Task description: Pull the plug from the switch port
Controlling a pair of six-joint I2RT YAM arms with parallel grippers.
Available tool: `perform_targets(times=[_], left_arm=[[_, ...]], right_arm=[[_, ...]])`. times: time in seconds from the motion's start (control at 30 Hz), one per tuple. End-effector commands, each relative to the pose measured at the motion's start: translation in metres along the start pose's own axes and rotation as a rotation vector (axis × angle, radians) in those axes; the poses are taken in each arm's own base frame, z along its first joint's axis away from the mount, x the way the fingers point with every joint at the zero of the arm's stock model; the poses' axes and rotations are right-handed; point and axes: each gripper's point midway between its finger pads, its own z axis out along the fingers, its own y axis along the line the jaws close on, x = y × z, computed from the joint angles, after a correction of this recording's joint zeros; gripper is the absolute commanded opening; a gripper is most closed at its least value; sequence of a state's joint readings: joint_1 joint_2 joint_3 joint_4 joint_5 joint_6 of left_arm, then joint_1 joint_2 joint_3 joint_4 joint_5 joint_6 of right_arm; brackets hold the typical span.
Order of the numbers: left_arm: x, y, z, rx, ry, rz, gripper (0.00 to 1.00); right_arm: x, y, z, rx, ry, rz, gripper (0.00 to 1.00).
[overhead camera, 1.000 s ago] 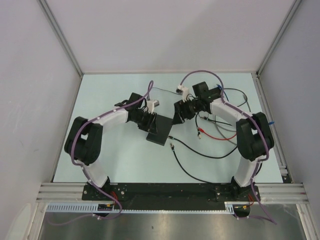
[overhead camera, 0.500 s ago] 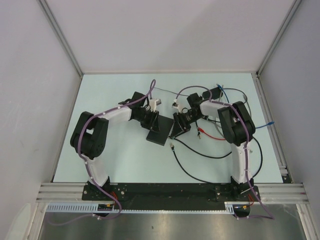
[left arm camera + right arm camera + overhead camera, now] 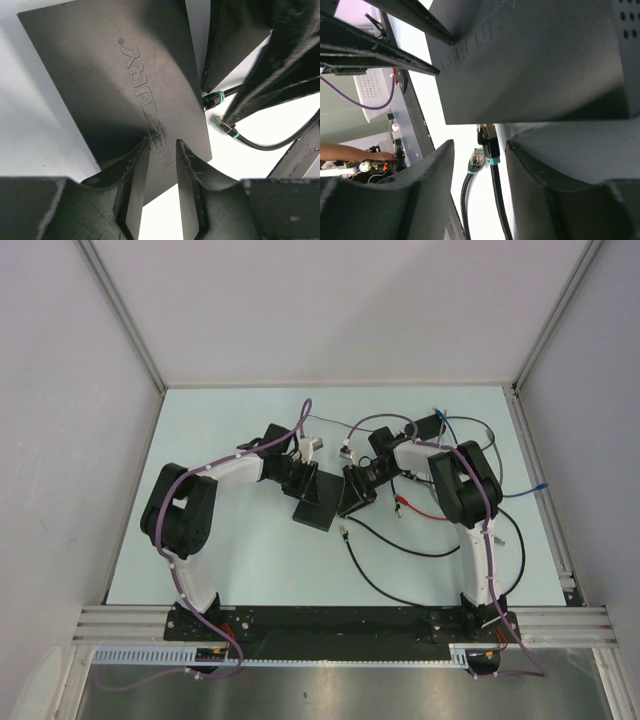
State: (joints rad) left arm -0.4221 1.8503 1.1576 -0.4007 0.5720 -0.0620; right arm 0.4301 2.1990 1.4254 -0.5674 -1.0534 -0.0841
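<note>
Pale tabletop [image 3: 220, 550]: left gripper [image 3: 157, 145], jaws apart, touches black box [image 3: 115, 85]; right gripper [image 3: 480, 145], jaws apart, straddles plug [image 3: 490, 147].

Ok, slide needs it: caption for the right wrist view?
Right gripper, jaws open, straddles the plug seated in the black switch.

Pale blue-green tabletop [image 3: 210, 420], plain grey walls [image 3: 330, 310] on three sides (aluminium-framed), perhaps a steel shelf [image 3: 350, 695] in front

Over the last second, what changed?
Right arm lowered; right gripper came down and slightly toward the front beside the black box, jaws narrowing around the inserted plug, not visibly clamped. Left gripper stayed at the box; box unmoved.
</note>
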Motion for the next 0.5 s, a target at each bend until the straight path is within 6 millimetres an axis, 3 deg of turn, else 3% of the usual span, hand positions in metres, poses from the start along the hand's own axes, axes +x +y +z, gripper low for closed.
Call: perform_targets(times=[0.0, 0.33, 0.47], left_arm=[[0.060, 0.042, 0.016, -0.168, 0.176, -0.033, 0.37], [0.060, 0.042, 0.017, -0.177, 0.180, -0.023, 0.38], [0.061, 0.042, 0.017, -0.178, 0.183, -0.016, 0.38]], right_arm=[[0.016, -0.044, 0.016, 0.169, 0.067, 0.017, 0.47], [0.019, -0.056, 0.017, 0.226, 0.080, 0.026, 0.41], [0.028, -0.068, 0.020, 0.279, 0.108, 0.094, 0.38]])
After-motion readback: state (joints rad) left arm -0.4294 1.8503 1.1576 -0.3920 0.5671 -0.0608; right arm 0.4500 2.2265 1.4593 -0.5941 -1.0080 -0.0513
